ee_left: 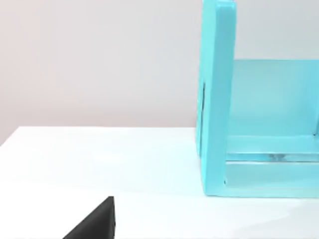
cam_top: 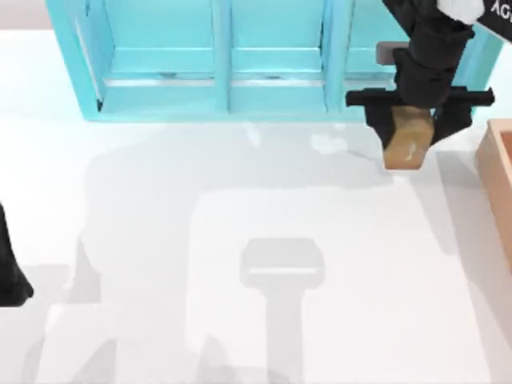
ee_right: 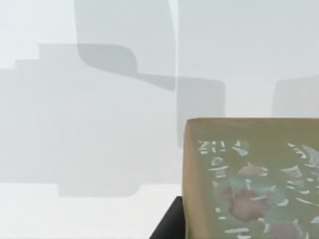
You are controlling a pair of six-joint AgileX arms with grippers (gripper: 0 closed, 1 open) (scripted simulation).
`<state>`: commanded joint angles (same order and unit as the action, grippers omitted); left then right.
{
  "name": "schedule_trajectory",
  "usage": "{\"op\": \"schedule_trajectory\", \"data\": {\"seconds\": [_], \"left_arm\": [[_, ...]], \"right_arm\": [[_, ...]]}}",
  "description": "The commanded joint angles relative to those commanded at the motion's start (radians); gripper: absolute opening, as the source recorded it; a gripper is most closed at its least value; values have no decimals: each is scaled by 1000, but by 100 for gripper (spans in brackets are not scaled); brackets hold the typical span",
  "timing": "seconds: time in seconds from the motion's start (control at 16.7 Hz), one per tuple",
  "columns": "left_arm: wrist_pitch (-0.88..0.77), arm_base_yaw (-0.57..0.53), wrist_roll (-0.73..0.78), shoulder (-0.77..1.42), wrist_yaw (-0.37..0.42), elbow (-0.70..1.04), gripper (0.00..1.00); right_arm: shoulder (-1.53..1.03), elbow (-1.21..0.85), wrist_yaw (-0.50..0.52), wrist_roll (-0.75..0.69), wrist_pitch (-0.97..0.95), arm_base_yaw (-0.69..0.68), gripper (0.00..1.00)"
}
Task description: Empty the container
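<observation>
The container (cam_top: 498,172), a light-brown wooden box with an orange-brown inside, shows partly at the table's right edge. My right gripper (cam_top: 410,128) hangs left of it, in front of the shelf's right bay, shut on a small tan block (cam_top: 406,138) with a white mark. In the right wrist view the block (ee_right: 249,179) sits close up, its face printed with pale and reddish marks, above the white table. My left arm (cam_top: 10,272) is parked at the left edge of the table.
A big turquoise three-bay shelf unit (cam_top: 224,64) stands along the back of the table, its end wall (ee_left: 217,99) close in the left wrist view. White tabletop (cam_top: 240,240) stretches across the middle and front.
</observation>
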<state>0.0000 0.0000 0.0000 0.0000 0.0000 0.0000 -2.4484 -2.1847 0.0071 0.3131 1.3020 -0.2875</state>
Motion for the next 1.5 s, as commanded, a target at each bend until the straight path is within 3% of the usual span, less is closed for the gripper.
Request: {"op": "schedule_trajectory", "data": {"seconds": [0.48,1.26,1.5], "left_arm": [[0,0,0,0,0,0,100],[0,0,0,0,0,0,100],[0,0,0,0,0,0,100]], "right_arm": [[-10,84,0,1,-91,-5,0],[-10,84,0,1,-91,-5,98],[-10,84,0,1,-91,-5,100]]}}
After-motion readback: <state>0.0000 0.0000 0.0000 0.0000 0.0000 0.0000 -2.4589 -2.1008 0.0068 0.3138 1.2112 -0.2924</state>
